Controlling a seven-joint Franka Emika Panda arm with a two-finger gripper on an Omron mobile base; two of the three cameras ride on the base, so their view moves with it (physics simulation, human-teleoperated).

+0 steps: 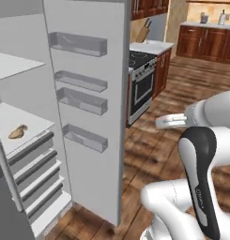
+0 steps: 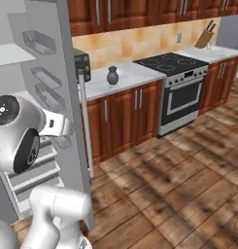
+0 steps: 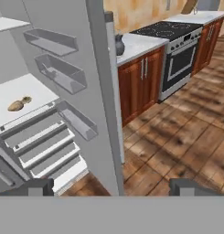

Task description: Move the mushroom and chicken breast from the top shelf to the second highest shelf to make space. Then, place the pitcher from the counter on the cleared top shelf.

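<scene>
The chicken breast (image 3: 15,106) and small mushroom (image 3: 26,99) lie touching on a broad white fridge shelf (image 3: 22,89), which looks like the second shelf down, so the clearing step seems done. The pitcher (image 2: 112,75) stands on the counter (image 2: 132,73) beside the stove (image 2: 171,63). The gripper (image 3: 111,186) is wide and empty; next it must reach the pitcher and grasp it

Fridge door (image 1: 88,108) stands swung wide, its bins facing the white arm (image 1: 201,173). Left of that arm, a tan lump (image 1: 18,131) lies on a white shelf (image 1: 27,123).
</scene>
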